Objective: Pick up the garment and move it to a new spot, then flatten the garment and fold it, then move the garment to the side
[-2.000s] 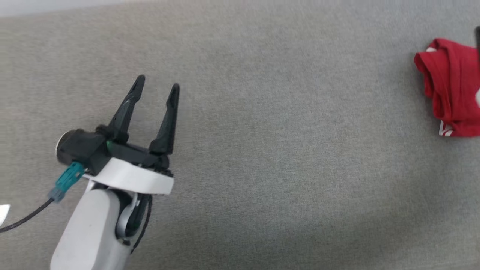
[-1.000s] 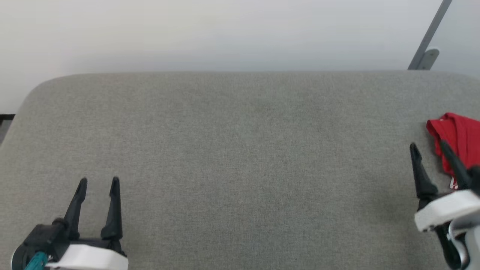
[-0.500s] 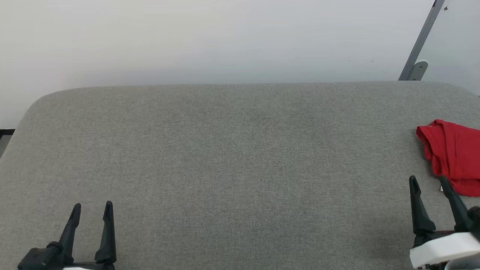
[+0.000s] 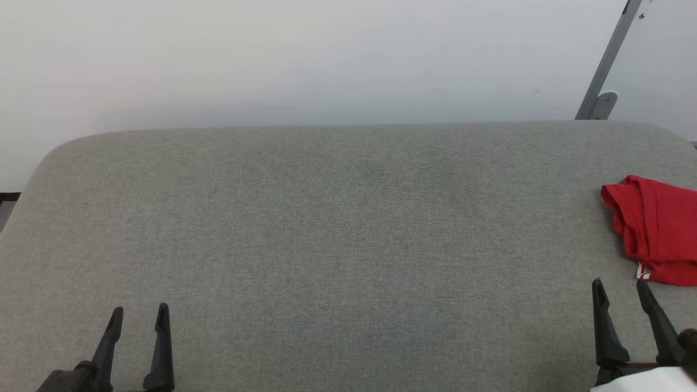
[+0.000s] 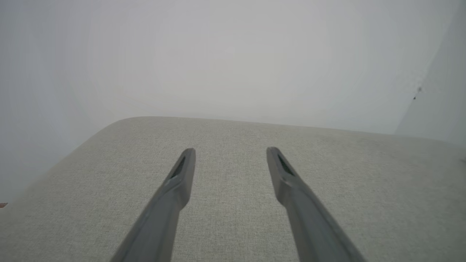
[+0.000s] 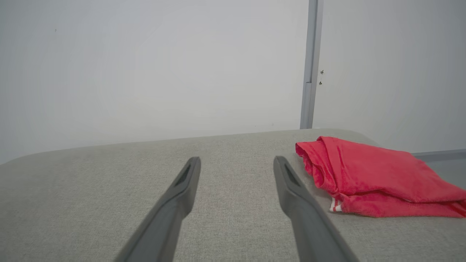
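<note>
The red garment (image 4: 656, 228) lies folded in a small bundle at the right edge of the grey padded surface (image 4: 348, 228), a bit of red-and-white striped trim showing at its near corner. In the right wrist view the garment (image 6: 371, 174) sits just right of and beyond my fingers. My right gripper (image 4: 622, 287) hangs open at the lower right, a little short of the bundle, holding nothing; in its own view the gripper (image 6: 236, 160) is empty too. My left gripper (image 4: 140, 313) is open at the lower left, far from the garment, and empty (image 5: 230, 151).
A pale wall rises behind the grey surface's far rounded edge. A grey metal post (image 4: 604, 65) with a bracket stands at the back right, and the post (image 6: 309, 65) also runs up the wall in the right wrist view.
The head camera tilted up and the whole picture shifted. Both grippers drew back toward the bottom edge, the right one pulling away from the red bundle, which stays put.
</note>
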You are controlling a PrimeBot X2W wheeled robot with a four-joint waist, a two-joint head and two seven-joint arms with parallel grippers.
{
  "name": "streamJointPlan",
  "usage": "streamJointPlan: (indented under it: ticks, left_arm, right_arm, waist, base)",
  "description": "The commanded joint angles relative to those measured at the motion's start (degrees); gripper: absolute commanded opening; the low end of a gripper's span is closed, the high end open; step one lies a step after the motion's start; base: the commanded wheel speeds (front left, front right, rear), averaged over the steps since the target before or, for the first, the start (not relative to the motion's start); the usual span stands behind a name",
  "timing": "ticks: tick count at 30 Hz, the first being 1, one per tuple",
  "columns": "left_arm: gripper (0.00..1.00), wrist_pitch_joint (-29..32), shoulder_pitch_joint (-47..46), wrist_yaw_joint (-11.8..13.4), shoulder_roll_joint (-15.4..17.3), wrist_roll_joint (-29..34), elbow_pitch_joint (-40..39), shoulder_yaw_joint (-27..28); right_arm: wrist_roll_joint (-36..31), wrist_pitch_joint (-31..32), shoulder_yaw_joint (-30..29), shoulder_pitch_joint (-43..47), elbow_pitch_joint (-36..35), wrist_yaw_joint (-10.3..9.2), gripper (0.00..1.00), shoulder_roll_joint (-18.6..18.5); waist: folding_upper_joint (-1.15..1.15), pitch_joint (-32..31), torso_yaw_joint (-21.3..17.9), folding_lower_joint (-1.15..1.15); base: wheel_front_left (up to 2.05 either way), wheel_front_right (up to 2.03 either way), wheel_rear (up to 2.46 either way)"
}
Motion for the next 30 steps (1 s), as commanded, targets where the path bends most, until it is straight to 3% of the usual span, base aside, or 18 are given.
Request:
streamJointPlan:
  ticks: [1, 28, 29, 30]
  left_arm:
    - [1.00, -0.08, 0.41, 0.10, -0.18, 0.76, 0.02, 0.00]
    - [1.00, -0.09, 0.41, 0.10, -2.22, 0.45, -0.42, -0.73]
    - [0.00, 0.02, 0.04, 0.00, -2.31, 0.88, -0.10, -1.01]
    - [0.00, 0.04, 0.10, 0.00, -2.44, 0.85, 0.40, -1.05]
  right_arm:
    - [-0.55, -0.24, -0.32, 0.90, -0.49, -0.02, 1.00, 0.41]
    - [-1.55, 0.25, -0.60, 1.88, -0.75, -0.02, 1.00, 2.23]
    - [-1.57, 0.37, -0.65, 1.53, -0.43, 0.00, 0.00, 2.17]
    - [-1.53, 0.42, -0.65, 1.55, 0.05, 0.00, 0.00, 2.29]
  waist:
    - [0.00, -0.11, 0.05, 0.00]
    - [0.00, -0.51, -0.14, 0.00]
    - [0.00, -0.51, -0.14, 0.00]
    - [0.00, -0.51, -0.14, 0.00]
  base:
    - [0.00, 0.00, 0.00]
    - [0.00, 0.00, 0.00]
    - [0.00, 0.00, 0.00]
    - [0.00, 0.00, 0.00]
